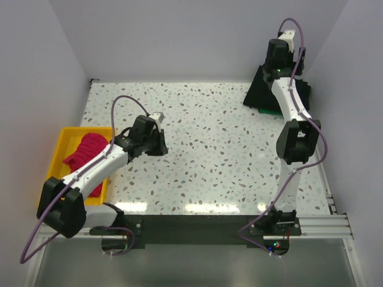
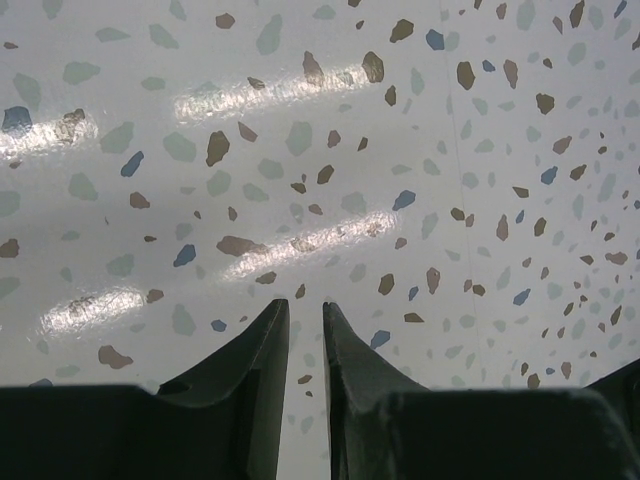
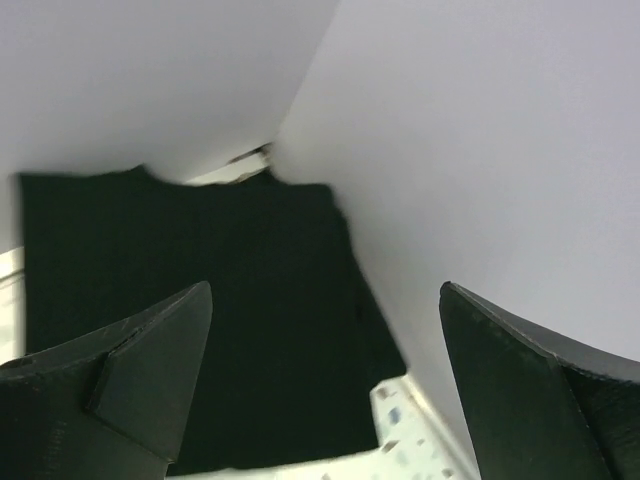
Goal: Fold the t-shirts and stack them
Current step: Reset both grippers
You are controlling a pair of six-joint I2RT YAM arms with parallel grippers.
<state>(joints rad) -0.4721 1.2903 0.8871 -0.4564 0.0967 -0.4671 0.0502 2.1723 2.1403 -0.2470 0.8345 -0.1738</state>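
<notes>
Black t-shirt [image 1: 258, 95] sits folded at worktop's [image 1: 209, 149] far-right corner, right fingers [image 3: 130, 370] spread wide above it, empty. Left fingers [image 2: 255, 370] nearly closed, holding nothing; magenta t-shirt [image 1: 87, 152] bunched in yellow tray [image 1: 66, 136]. Next, prob.: left arm fetches it.

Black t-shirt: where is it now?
Top view: the black t-shirt lies in the far right corner of the table, under the right arm's open jaws.

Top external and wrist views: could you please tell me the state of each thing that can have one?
black t-shirt: folded flat in the far right corner.
magenta-pink t-shirt: crumpled in the yellow tray.
left gripper: nearly shut, empty, above the table.
right gripper: wide open, empty, above the black t-shirt.
</notes>
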